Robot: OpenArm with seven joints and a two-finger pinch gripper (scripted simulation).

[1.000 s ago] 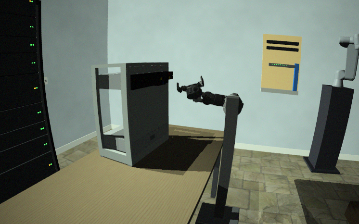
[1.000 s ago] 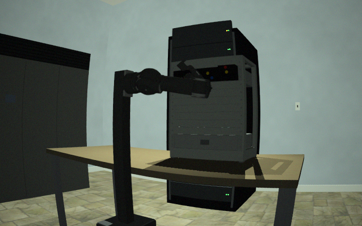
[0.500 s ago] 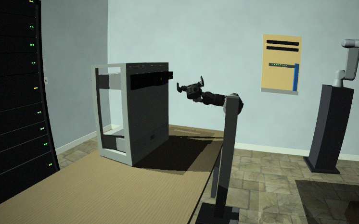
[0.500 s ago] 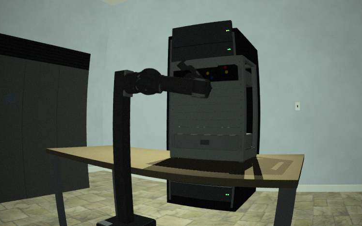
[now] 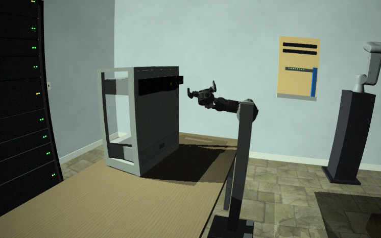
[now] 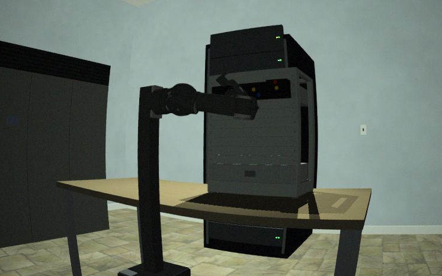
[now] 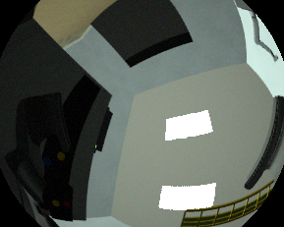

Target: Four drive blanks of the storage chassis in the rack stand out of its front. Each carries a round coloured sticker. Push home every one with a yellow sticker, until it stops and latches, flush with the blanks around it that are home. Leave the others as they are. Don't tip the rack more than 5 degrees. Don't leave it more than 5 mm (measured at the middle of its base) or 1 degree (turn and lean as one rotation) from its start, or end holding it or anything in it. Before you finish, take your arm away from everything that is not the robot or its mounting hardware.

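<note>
The grey rack (image 5: 140, 118) stands on the table, with the black storage chassis (image 5: 160, 84) near its top. In the exterior view the chassis front (image 6: 252, 89) shows four round stickers: a yellow sticker (image 6: 253, 89), a blue sticker (image 6: 258, 95), a red sticker (image 6: 275, 82) and a second yellow sticker (image 6: 276, 87). My gripper (image 5: 201, 90) is open and empty. It hangs in the air a short way in front of the chassis, apart from it. In the exterior view the gripper (image 6: 231, 86) is partly hidden by my forearm. The wrist view shows the chassis (image 7: 56, 164) at the left; part of the gripper shows there too.
My arm's post (image 5: 240, 147) stands at the table's edge. A tall black server rack (image 5: 8, 103) stands at the left. Another robot arm on a dark pedestal (image 5: 352, 133) stands at the far right. A dark cabinet (image 6: 41, 154) stands behind my arm.
</note>
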